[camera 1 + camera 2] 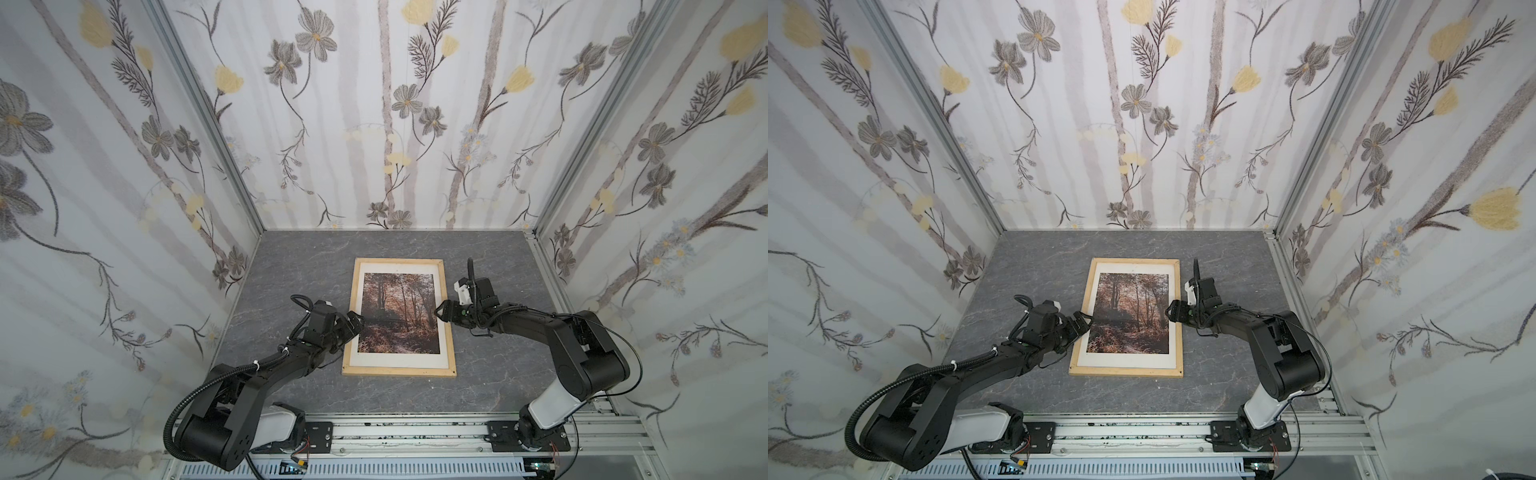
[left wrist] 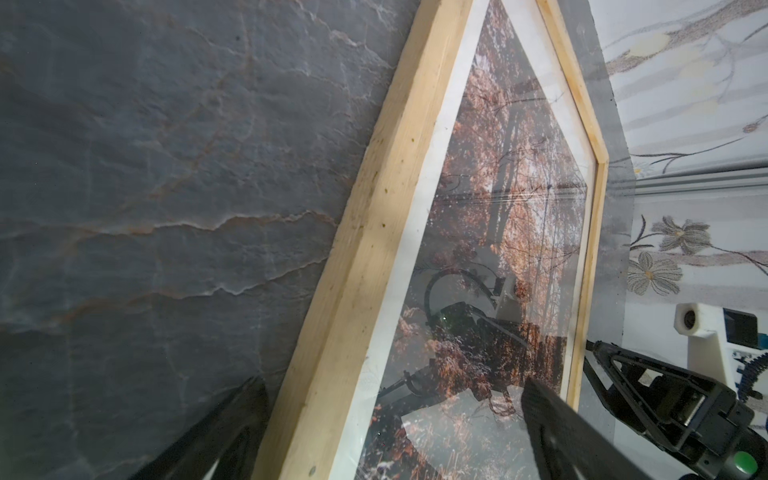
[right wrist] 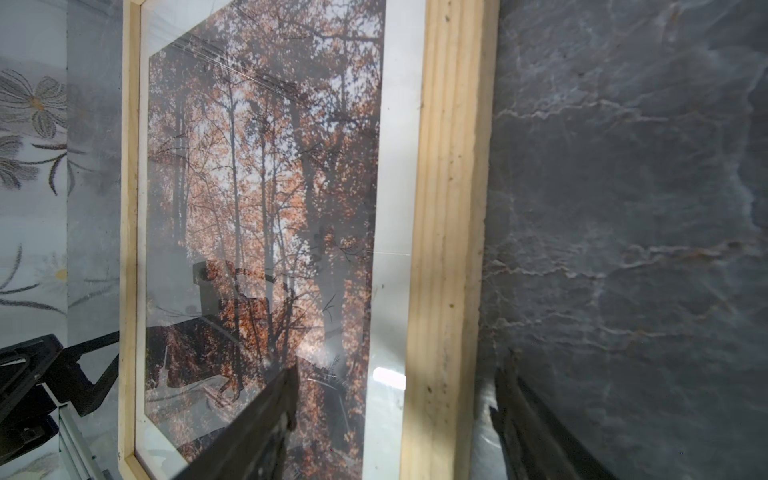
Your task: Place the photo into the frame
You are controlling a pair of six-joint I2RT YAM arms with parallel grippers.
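Photo (image 1: 399, 316) lies flat inside the frame (image 1: 397, 371), picture up. Left hand (image 1: 356, 321) and right hand (image 1: 439, 310) each straddle a long frame rail, spread wide, gripping nothing. The frame is likely stiff and light, with a fragile reflective front, so take it by the rails.

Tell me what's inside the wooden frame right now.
The photo, forest picture up with its white border, lies inside the frame; reflections suggest a clear pane over it. Whatever is beneath the photo is covered.
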